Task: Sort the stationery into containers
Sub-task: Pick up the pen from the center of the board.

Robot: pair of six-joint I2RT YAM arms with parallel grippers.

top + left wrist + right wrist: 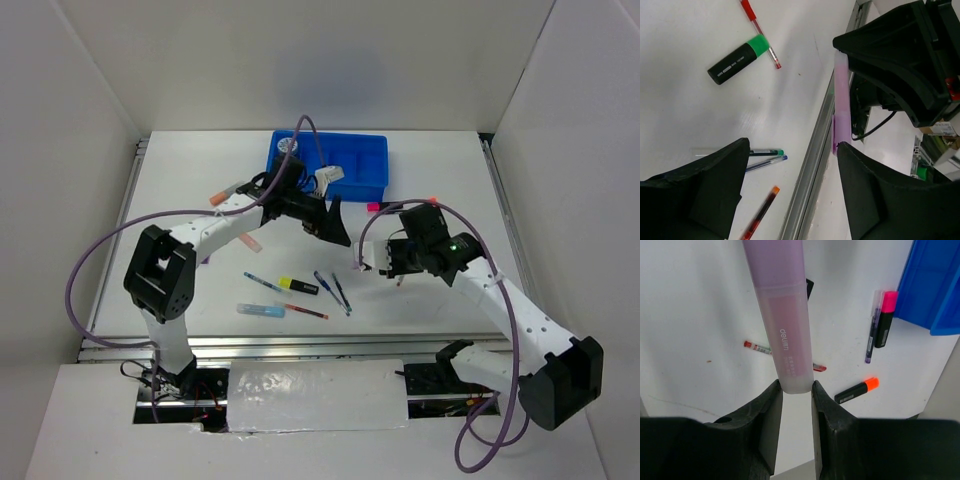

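Note:
My right gripper (796,390) is shut on the end of a pale purple highlighter (780,315), held above the table. In the top view this gripper (375,262) hangs right of centre with the highlighter (363,260) sticking out to its left. The same highlighter (841,100) also shows in the left wrist view. My left gripper (338,228) stands open with nothing between its fingers (790,145), just in front of the blue tray (370,150). Pens and markers lie loose on the table, among them a yellow-green highlighter (298,286).
An orange marker (856,390), a red pen (782,352), a pink marker (886,317) and a purple pen (870,337) lie under the right gripper, near the tray's corner (935,280). A pale blue marker (260,310) lies near the front rail (300,345). Another orange marker (222,196) lies far left.

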